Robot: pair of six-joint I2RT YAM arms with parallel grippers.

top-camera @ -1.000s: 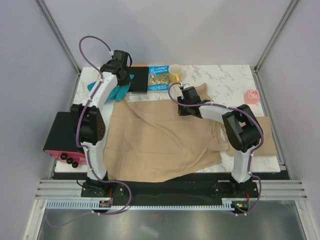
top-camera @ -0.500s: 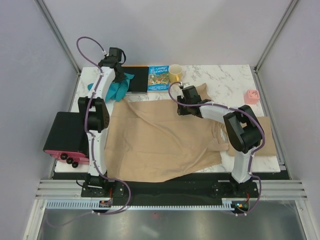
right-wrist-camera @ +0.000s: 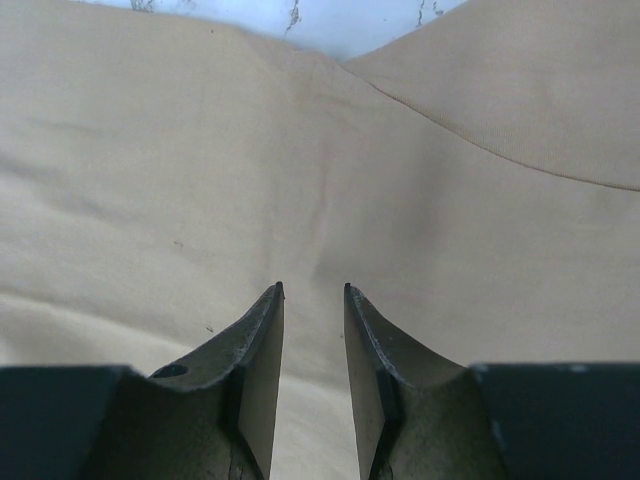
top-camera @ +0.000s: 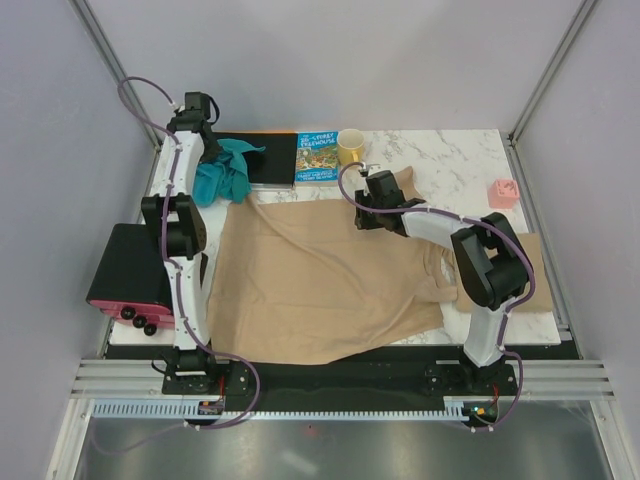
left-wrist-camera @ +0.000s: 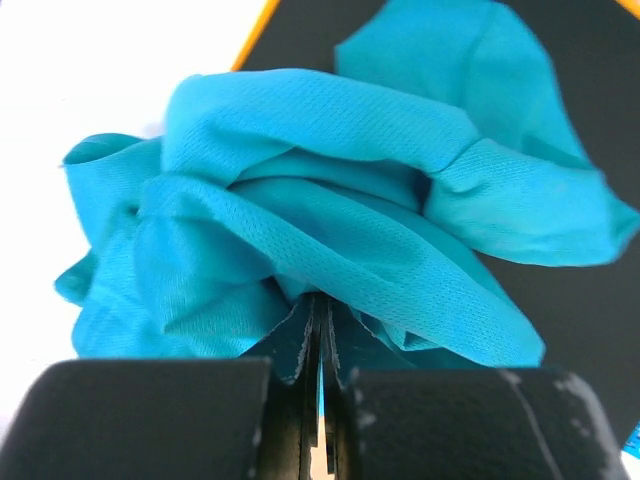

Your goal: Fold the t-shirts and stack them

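At the near left, a black-and-pink box (top-camera: 125, 275) is noted on the marble table (top-camera: 455, 160). The left gripper (left-wrist-camera: 318, 340) is found at the table's far left corner, its jaws clenched on a bunched teal garment (left-wrist-camera: 330, 230), a fold of which is pinched between them. The garment is draped partly over a flat black board (top-camera: 272, 160). Just right of the board a picture book (top-camera: 318, 157) is laid, with a yellow mug (top-camera: 351, 147) stood beside it. A large tan t-shirt (top-camera: 320, 280) is spread, rumpled, over the middle of the table, its hem reaching the near edge. The right gripper (right-wrist-camera: 312, 300) is held low over tan cloth at the far middle, jaws narrowly parted and nothing grasped; whether the fingertips touch the cloth cannot be settled. More tan cloth (top-camera: 520, 305), apparently a second shirt, is seen under the right arm. A small pink object (top-camera: 503, 192) is set near the right edge.
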